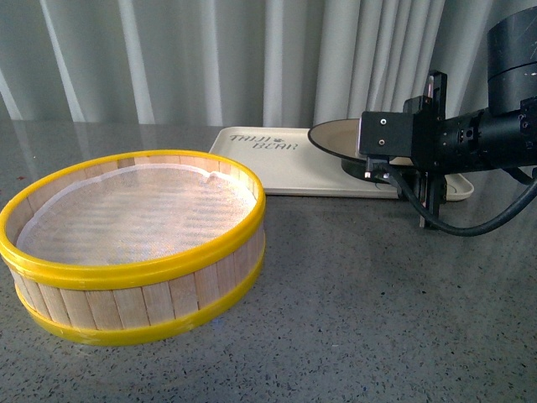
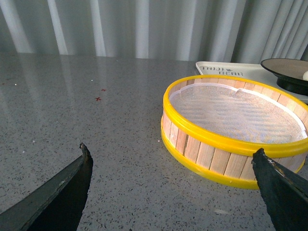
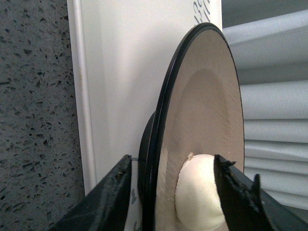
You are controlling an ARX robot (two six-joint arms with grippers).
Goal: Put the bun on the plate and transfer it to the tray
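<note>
Over at the right of the front view, the right gripper (image 1: 394,172) reaches in sideways above the tray (image 1: 289,172), and the plate (image 1: 334,134) sits on that tray with its black rim showing just left of the arm. In the right wrist view the plate (image 3: 207,110) fills the middle, its beige inside turned toward the camera, and the bun (image 3: 199,190) lies in it low in the frame, white and rounded with a small nub on top. One dark finger (image 3: 108,199) stands outside the plate's black rim against the tray (image 3: 120,72), the other inside beside the bun, so the jaws straddle the rim partly open; whether they actually pinch it I cannot tell.

Filling the lower left of the front view is the steamer basket (image 1: 138,294), yellow-rimmed with wooden slats, and it holds nothing but a pale mesh liner (image 1: 134,214). It stands on the speckled grey table (image 1: 377,319), just in front of the tray's near left corner.

From the left wrist view, the left gripper (image 2: 175,161) is spread wide and grips nothing, its two dark fingertips (image 2: 72,185) in the bottom corners, with the basket (image 2: 231,163) ahead at right and the plate (image 2: 284,72) at the upper right edge.
</note>
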